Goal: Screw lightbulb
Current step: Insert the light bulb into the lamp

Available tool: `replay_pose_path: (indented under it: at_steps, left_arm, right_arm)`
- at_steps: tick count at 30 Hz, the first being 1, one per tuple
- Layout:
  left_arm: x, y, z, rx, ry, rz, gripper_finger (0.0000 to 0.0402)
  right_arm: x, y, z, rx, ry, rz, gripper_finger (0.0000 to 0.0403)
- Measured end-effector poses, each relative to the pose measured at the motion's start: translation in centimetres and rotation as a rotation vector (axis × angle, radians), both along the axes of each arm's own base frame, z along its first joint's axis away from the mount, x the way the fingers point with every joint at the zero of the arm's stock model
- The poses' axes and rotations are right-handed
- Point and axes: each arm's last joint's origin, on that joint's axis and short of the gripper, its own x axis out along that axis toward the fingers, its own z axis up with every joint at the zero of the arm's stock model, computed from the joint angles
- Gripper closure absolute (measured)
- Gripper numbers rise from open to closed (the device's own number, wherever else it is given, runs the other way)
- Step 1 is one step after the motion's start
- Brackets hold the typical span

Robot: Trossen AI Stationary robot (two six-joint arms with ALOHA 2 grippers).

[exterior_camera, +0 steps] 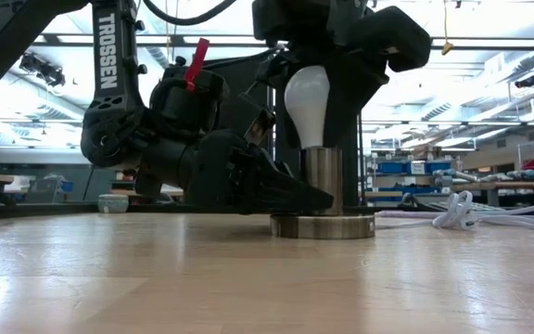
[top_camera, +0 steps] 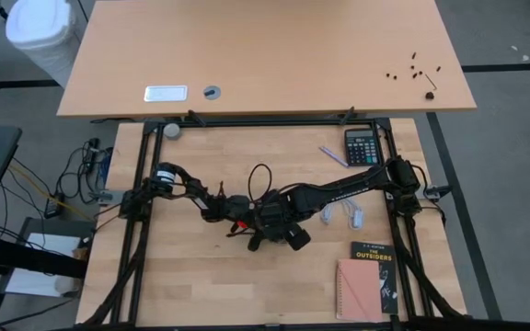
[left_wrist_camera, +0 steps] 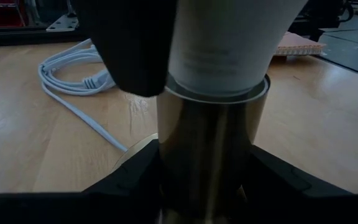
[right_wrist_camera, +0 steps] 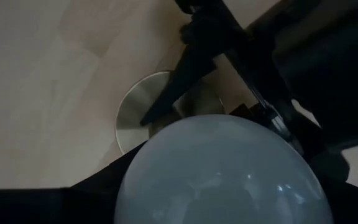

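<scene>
The socket [exterior_camera: 323, 199], a silvery cylinder on a round disc base near the middle of the table [exterior_camera: 156, 278], holds the lightbulb [exterior_camera: 307, 93], which stands upright with its long axis vertical, round end up and base down in the cylinder. The left gripper [exterior_camera: 290, 197] lies low and pinches the socket's cylinder between its fingers. The right gripper [exterior_camera: 318, 65] comes from above and pinches the lightbulb's globe.

We see the lightbulb [exterior_camera: 307, 96], white and pear-shaped, standing upright with its rounded end up. Its narrow end sits down in the silvery socket [exterior_camera: 323, 184], whose round base rests on the wooden table [exterior_camera: 248, 278], near its middle.
</scene>
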Motion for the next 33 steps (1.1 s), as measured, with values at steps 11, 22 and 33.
replay_pose_path:
  at_steps: [11,22,33]
  left_arm:
    - [0.01,-0.02,0.00,-0.028,0.008,0.006,0.0204]
    - [0.01,0.01,-0.01,-0.038,0.012,0.022,0.0204]
    - [0.01,0.03,-0.03,-0.039,0.015,0.030,0.0204]
  right_arm:
    - [-0.05,0.07,-0.01,0.090,0.013,-0.281,0.0149]
    - [-0.12,0.14,-0.02,0.169,0.031,-0.566,0.0143]
    - [-0.14,0.20,-0.03,0.272,0.056,-0.937,0.0138]
